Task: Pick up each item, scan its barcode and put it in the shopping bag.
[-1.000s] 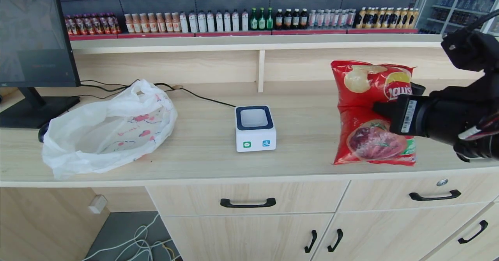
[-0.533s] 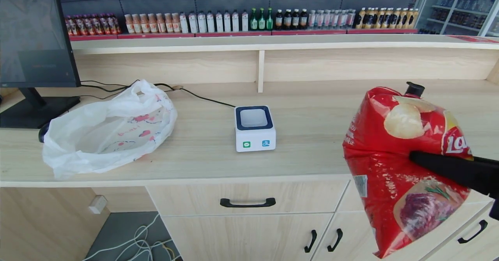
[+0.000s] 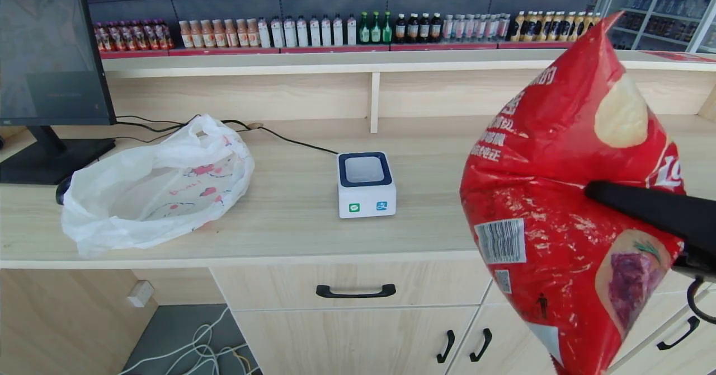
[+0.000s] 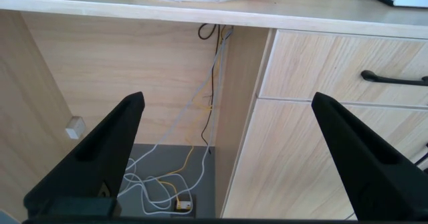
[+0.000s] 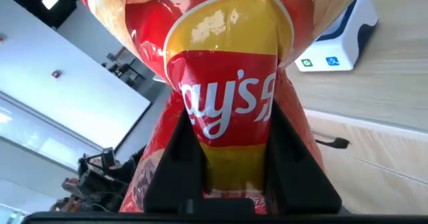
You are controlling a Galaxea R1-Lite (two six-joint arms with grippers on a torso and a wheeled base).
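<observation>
Shop counter, drink shelves behind. Right gripper pinches red chip bag aloft at counter's right, barcode exposed, likely for scanner mid-counter. Left gripper wide open, empty, below counter.

red chip bag: 1 | white shopping bag: 1 | barcode scanner: 1 | monitor: 1
</observation>
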